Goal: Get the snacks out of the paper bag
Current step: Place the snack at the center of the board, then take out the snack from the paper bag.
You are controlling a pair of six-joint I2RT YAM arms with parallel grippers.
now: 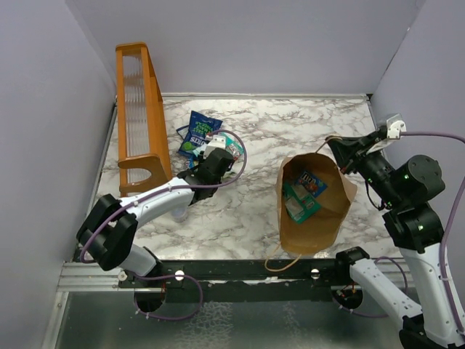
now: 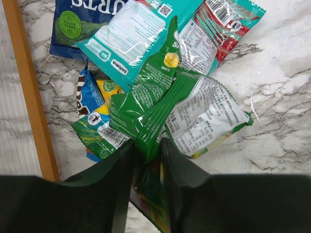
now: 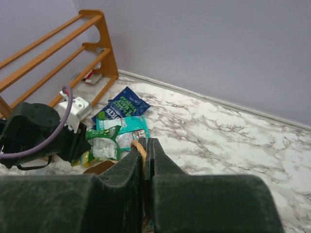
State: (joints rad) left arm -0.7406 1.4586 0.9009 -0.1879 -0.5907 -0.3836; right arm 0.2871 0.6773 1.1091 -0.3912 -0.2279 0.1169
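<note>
Top external shows the bag [image 1: 314, 234] on the table [image 1: 290, 123], mouth towards the camera, with a blue pouch [image 1: 312, 182] and a teal pouch [image 1: 298, 206] inside, so I judge the job part done. My right gripper [image 3: 145, 147] is clamped tight on the bag's cord handle [image 3: 138, 144] at the far right corner of its rim, I reckon to keep the mouth open and the bag steady. Well left of the bag, my left gripper [image 2: 147, 144] pinches the edge of a green packet [image 2: 148, 97] just over the snacks [image 2: 131, 39] lying there, probably to take it to the bag. On the blue packet [image 2: 80, 22] I read "SMALL BATCH" in a green badge and the cut-off letters "URTS". Print elsewhere is too fine to read.
</note>
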